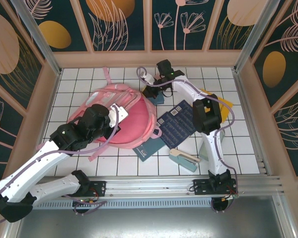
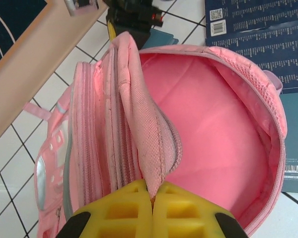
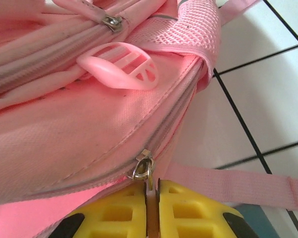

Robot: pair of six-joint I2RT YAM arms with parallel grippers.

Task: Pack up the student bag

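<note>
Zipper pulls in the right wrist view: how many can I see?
2: one zipper pull near the top edge, one held by the right gripper. Others may be hidden.

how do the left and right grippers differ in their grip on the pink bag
Left gripper pinches the student bag's fabric flap; right gripper pinches its metal zipper pull. Left gripper sits over the bag's middle, right gripper at its far edge. Both are shut, with yellow fingers.

You've got a dark blue printed sheet (image 1: 178,124) flat on the white tiled table (image 1: 238,163). A teal book (image 1: 150,148) lies at its near left corner. A beige-and-teal stapler-like thing (image 1: 183,158) sits nearer still. A yellow flat item (image 1: 220,99), partly hidden, lies right of the sheet.
</note>
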